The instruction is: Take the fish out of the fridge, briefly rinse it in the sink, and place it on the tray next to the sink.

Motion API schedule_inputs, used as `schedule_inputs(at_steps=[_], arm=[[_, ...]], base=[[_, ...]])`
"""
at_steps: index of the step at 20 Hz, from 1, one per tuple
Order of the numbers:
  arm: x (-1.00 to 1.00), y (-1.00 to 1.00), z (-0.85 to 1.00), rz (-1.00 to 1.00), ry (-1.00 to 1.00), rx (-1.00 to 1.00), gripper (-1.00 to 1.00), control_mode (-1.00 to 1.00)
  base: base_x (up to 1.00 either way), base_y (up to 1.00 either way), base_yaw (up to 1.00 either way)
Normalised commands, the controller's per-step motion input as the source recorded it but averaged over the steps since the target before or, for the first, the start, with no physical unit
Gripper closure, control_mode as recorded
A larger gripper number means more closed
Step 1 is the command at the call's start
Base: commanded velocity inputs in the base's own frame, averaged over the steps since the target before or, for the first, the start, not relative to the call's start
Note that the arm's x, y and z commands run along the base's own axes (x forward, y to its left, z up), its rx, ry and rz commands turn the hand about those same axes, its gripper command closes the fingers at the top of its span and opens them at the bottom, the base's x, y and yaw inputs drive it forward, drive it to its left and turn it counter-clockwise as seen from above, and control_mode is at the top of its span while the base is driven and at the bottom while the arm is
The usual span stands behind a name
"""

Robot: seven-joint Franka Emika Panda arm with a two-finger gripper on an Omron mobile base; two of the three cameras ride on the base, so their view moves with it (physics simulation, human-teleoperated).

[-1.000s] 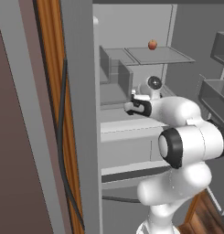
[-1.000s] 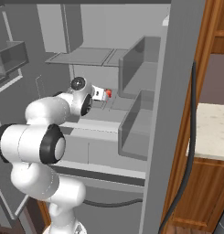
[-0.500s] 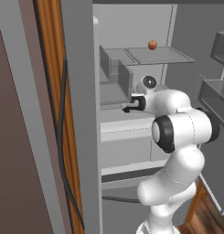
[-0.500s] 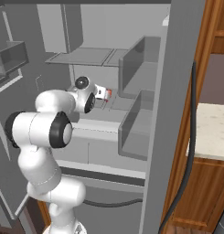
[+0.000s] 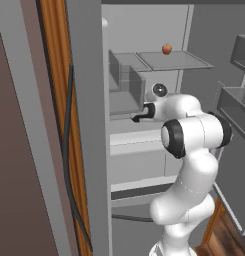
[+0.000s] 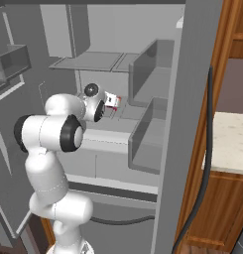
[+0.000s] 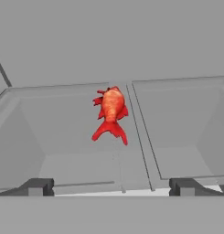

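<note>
The gripper (image 7: 111,186) pushed deeper into the fridge (image 5: 144,75) (jaws wide, empty), fish (image 7: 111,112) centre-frame ahead.

Robot arm (image 5: 194,150): glossy white rounded segments, joined by black joint bands; small dark gripper (image 5: 137,118); red fish seen beyond it.

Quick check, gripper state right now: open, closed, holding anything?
Gripper: open and empty, fingertips spread wide inside the fridge; the fish lies ahead on the shelf, untouched.
</note>
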Motion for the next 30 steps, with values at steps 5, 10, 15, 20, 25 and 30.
schedule_inputs(at_steps=[5, 10, 15, 20, 25, 30], arm=[[0.34, 0.0, -0.14, 0.0, 0.0, 0.0, -1.0, -1.0], [0.29, 0.0, -0.07, 0.0, 0.0, 0.0, -1.0, -1.0], [0.29, 0.0, -0.13, 0.0, 0.0, -0.01, -1.0, -1.0], [0.3, 0.0, -0.17, 0.0, 0.0, 0.0, -1.0, -1.0], [0.3, 0.0, -0.11, 0.0, 0.0, 0.0, -1.0, -1.0], [0.26, 0.0, -0.1, 0.0, 0.0, 0.0, -1.0, -1.0]], base=[[0.0, 0.0, 0.0], [0.0, 0.0, 0.0], [0.0, 0.0, 0.0], [0.0, 0.0, 0.0], [0.0, 0.0, 0.0], [0.0, 0.0, 0.0]])
